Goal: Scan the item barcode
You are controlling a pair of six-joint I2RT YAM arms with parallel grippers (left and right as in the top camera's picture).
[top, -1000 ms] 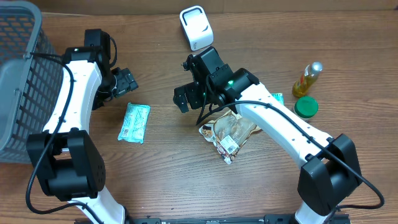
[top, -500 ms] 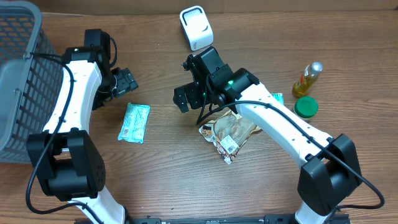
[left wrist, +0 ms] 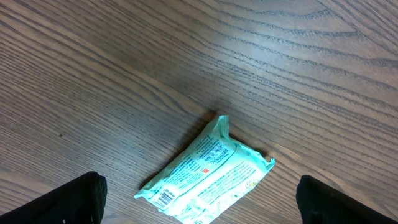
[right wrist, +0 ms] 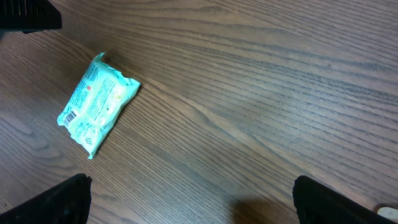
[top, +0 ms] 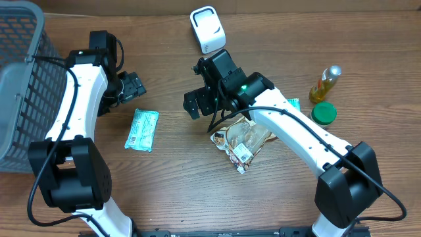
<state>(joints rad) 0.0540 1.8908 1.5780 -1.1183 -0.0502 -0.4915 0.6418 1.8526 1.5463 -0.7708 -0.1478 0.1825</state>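
Note:
A teal packet [top: 142, 130] lies flat on the wooden table, left of centre. In the left wrist view the packet [left wrist: 205, 171] shows a small barcode [left wrist: 163, 198] near its lower left end. My left gripper [top: 131, 87] hovers just above and behind the packet, open and empty, its fingers wide to either side [left wrist: 200, 205]. My right gripper [top: 195, 104] is open and empty over bare wood [right wrist: 198, 202], right of the packet [right wrist: 96, 104]. A white scanner [top: 208, 29] stands at the back centre.
A grey mesh basket [top: 20, 85] fills the far left. Under my right arm lies a brown snack bag [top: 242, 141]. An oil bottle [top: 325, 83] and a green lid [top: 323, 114] stand at the right, with a teal item [top: 292, 103] beside them.

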